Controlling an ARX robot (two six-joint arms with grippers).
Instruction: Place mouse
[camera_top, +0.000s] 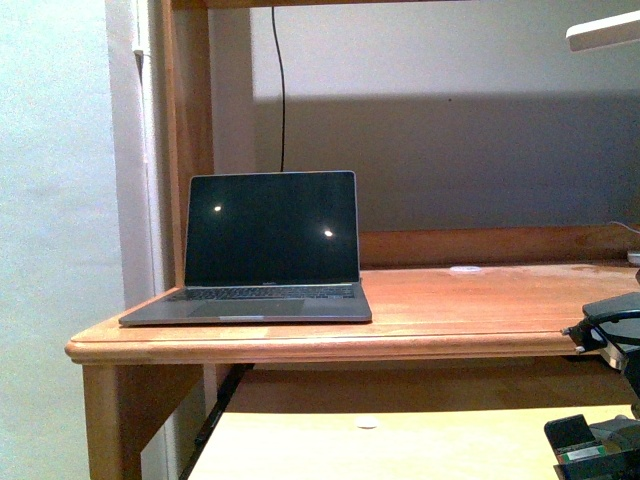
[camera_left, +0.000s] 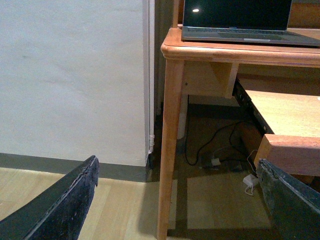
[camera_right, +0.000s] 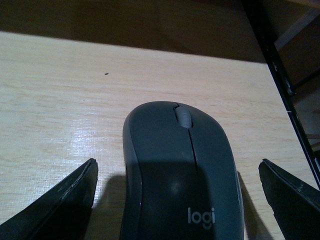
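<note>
The mouse (camera_right: 182, 170) is dark grey and domed, with a scroll wheel and a "logi" mark. It lies on the light wood pull-out shelf (camera_right: 60, 90) under the desk top. My right gripper (camera_right: 177, 162) is open, with one finger on each side of the mouse and a gap to both. In the front view only part of the right arm (camera_top: 610, 330) shows at the right edge, and the mouse is hidden there. My left gripper (camera_left: 177, 161) is open and empty, low above the floor beside the desk leg (camera_left: 170, 150).
An open laptop (camera_top: 270, 250) with a dark screen stands on the left part of the wooden desk (camera_top: 460, 300). The pull-out shelf (camera_top: 400, 440) sits below the top. Cables and a white charger (camera_left: 248, 181) lie on the floor under the desk. A wall is at the left.
</note>
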